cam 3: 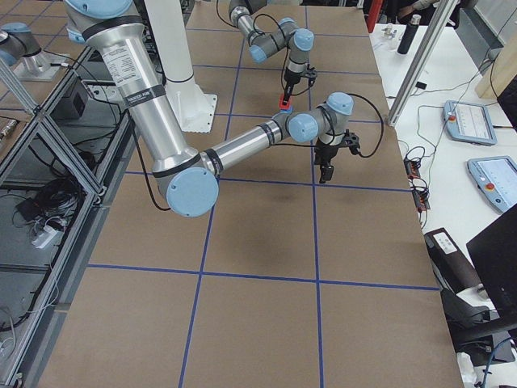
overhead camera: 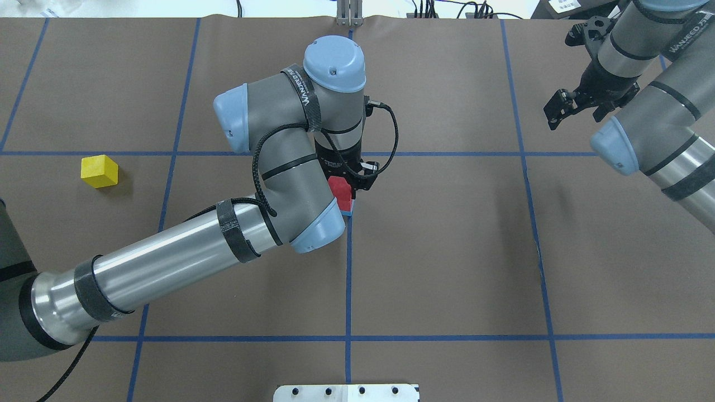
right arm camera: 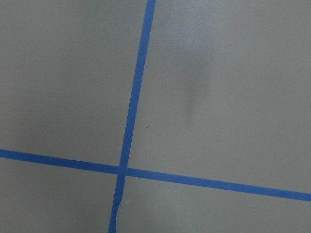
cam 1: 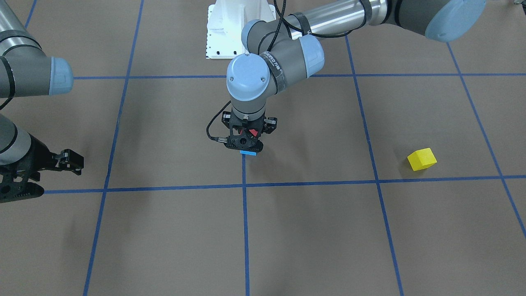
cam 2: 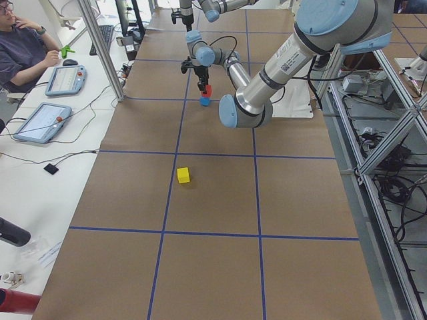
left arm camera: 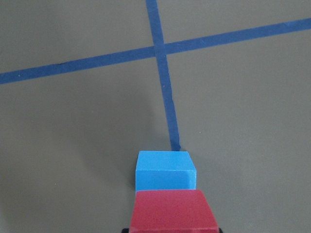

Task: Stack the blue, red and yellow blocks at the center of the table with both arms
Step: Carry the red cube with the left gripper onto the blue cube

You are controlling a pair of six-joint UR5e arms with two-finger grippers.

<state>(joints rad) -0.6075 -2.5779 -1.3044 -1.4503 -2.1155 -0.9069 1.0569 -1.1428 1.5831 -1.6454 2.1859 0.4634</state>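
The red block (overhead camera: 339,190) is clamped in the left gripper (cam 1: 245,142) directly over the blue block (left arm camera: 165,170) on the table's centre tape line, edges roughly square to it, though whether the two touch I cannot tell. The yellow block (overhead camera: 99,171) sits well apart on the robot's left side, so the left arm looks the nearer one for it, with only tape lines (overhead camera: 348,268) between. The right gripper (cam 1: 59,174) hangs spread and empty far off on the other side.
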